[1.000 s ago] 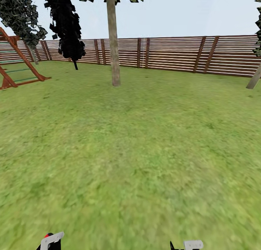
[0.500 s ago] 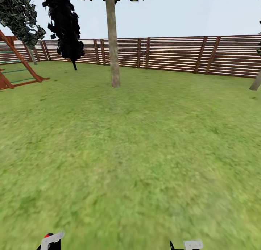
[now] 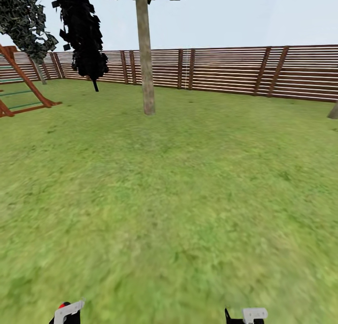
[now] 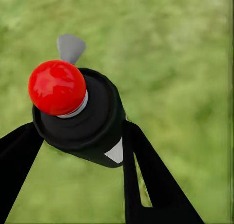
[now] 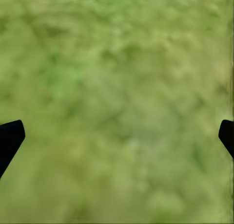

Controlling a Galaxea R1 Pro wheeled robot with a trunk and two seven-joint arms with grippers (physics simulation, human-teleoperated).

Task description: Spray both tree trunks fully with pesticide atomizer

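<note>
Head view: both arms hang low and tucked. The left gripper (image 3: 65, 312) carries the atomizer (image 3: 62, 306), the right gripper (image 3: 246, 315) is empty, and the trunk (image 3: 146, 56) stands well ahead of both across the grass (image 3: 178, 197), before the fence (image 3: 234, 70).

Left wrist view: the jaws are clamped on the atomizer (image 4: 80, 114), red tip (image 4: 57, 86) outward. Spraying from this far off would likely miss the bark.

Right wrist view: the fingertips (image 5: 9, 139) sit wide apart over grass.
</note>
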